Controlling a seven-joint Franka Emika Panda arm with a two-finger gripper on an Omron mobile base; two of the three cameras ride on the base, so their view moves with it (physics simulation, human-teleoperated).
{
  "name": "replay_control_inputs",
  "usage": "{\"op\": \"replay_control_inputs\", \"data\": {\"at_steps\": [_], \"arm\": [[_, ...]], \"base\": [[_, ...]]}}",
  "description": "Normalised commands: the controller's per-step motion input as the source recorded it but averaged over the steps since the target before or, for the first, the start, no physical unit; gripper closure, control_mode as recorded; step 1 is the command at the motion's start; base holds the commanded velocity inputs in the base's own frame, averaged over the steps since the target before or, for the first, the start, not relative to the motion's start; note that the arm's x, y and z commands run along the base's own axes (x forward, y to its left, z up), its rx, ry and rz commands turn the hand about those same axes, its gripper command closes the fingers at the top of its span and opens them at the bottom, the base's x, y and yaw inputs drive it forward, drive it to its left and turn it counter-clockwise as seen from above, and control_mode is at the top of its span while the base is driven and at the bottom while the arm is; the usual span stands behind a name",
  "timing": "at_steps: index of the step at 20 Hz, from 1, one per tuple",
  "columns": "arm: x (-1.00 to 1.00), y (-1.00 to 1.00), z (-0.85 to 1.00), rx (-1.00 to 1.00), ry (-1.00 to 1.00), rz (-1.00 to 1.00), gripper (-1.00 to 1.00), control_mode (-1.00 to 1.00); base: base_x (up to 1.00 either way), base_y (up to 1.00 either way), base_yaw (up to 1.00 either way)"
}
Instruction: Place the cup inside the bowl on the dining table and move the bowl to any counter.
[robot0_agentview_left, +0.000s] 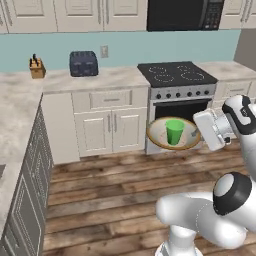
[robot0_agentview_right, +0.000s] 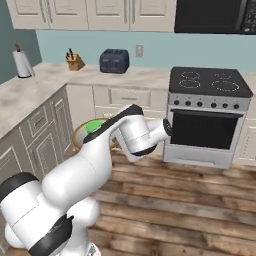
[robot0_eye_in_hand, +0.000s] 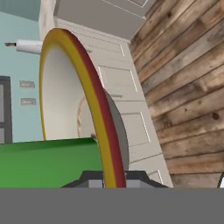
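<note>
In the left base view, look to the right of centre: the bowl (robot0_agentview_left: 161, 135) hangs in the air in front of the oven (robot0_agentview_left: 176, 111), clear of the wooden floor (robot0_agentview_left: 110, 185) below it. The cup (robot0_agentview_left: 174, 132) stands upright inside the bowl, near its middle. The gripper (robot0_agentview_left: 198, 132) meets the bowl at its right edge, with the white hand and arm extending to the right edge of the frame.

In the hand view, the bowl's rim (robot0_eye_in_hand: 98, 118) runs as a tan and red arc from the upper left down to the bottom centre, passing between the two dark fingertips (robot0_eye_in_hand: 89, 178). The jaws are pressed close on that rim, pinching it. The cup (robot0_eye_in_hand: 48, 162) appears as a green band at the lower left, lying against the pale inside of the bowl.

In the right base view, the arm covers most of the bowl (robot0_agentview_right: 80, 134); you see only a slice of rim and a patch of green cup (robot0_agentview_right: 93, 126) at centre left, in front of the cream cabinets (robot0_agentview_right: 45, 135).

The toaster (robot0_agentview_left: 83, 63) and knife block (robot0_agentview_left: 37, 67) sit on the far counter (robot0_agentview_left: 95, 79) at the upper left.
</note>
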Motion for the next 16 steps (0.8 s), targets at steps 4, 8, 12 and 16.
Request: {"op": "replay_control_inputs", "data": {"at_steps": [4, 8, 12, 16], "arm": [[0.00, 0.00, 0.00, 0.00, 0.00, 0.00, 1.00, 1.00], [0.00, 0.00, 0.00, 0.00, 0.00, 0.00, 1.00, 1.00], [0.00, 0.00, 0.00, 0.00, 0.00, 0.00, 1.00, 1.00], [0.00, 0.00, 0.00, 0.00, 0.00, 0.00, 1.00, 1.00]], "base": [[0.86, 0.46, 0.00], [0.85, 0.41, 0.00], [0.82, 0.39, 0.00], [0.73, 0.40, 0.00]]}}
